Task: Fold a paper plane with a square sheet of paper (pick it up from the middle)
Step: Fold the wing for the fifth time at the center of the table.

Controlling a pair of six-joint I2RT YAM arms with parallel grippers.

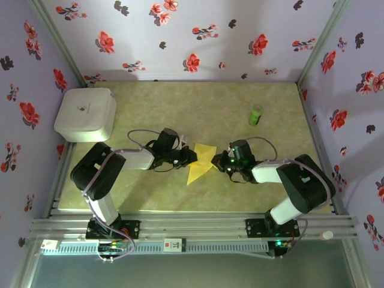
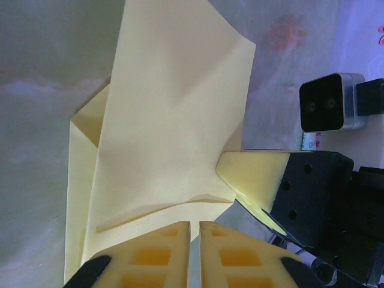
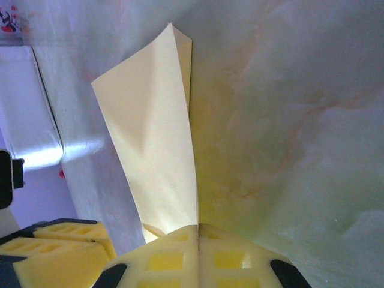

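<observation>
Leftmost, a white rounded box (image 1: 87,114) sits at the far left corner of the bench (image 1: 150,192). Next, the left gripper (image 1: 187,157) reaches in low from the left to the left edge of the square sheet of paper (image 1: 201,161). In its wrist view its fingers (image 2: 150,252) stand a thin slit apart, barely open, with nothing seen between them. The paper sits at mid-bench between the two grippers, folded into a narrow yellow triangle. Its long axis runs from far to near, leaning a little left, with the sharp tip toward the near edge and the broad end toward the back wall. At its right edge the right gripper (image 1: 219,161) is closed, pinching the paper where its fingertips meet. Farther right and back, a small green cylinder (image 1: 256,114) stands upright, well apart from the paper.
</observation>
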